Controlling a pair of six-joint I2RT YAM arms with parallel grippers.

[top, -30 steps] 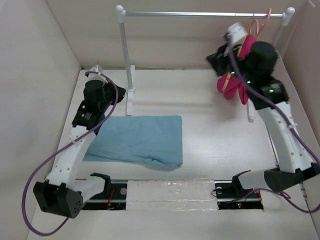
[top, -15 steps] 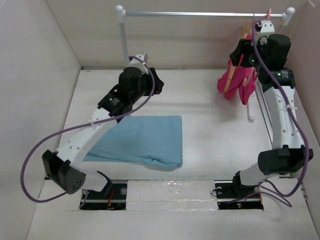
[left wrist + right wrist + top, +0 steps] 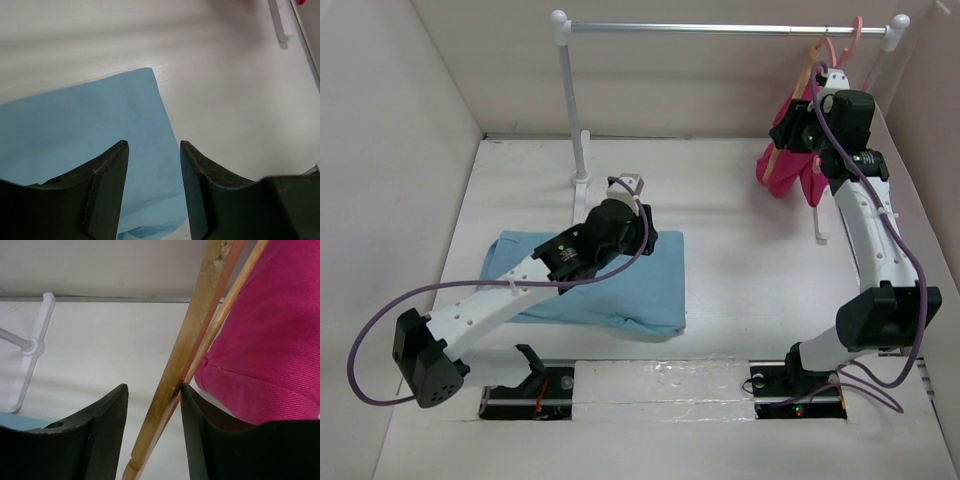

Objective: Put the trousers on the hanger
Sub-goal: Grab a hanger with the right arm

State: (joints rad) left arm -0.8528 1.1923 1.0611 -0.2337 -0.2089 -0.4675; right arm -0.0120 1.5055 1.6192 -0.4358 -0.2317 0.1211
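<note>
The sky-blue trousers (image 3: 610, 285) lie folded flat on the table, left of centre. My left gripper (image 3: 642, 232) hovers open and empty over their far right part. In the left wrist view its jaws (image 3: 154, 150) straddle the cloth's right edge, and the trousers' corner (image 3: 145, 80) lies just ahead. The tan wooden hanger (image 3: 775, 160) hangs on the rail at the back right, against a magenta garment (image 3: 800, 170). My right gripper (image 3: 798, 108) is open around the hanger's arm (image 3: 185, 355). The arm touches the right finger (image 3: 200, 415), with a gap to the left finger.
A white clothes rail (image 3: 720, 28) spans the back, with its left post (image 3: 572, 110) and foot (image 3: 30, 347) behind the trousers. The magenta garment (image 3: 270, 340) hangs on a pink hanger (image 3: 855, 30) right beside the wooden one. Box walls close in on three sides.
My left arm swung from the back left to the centre and came down over the trousers. My right gripper came down and opened around the wooden hanger's arm.
</note>
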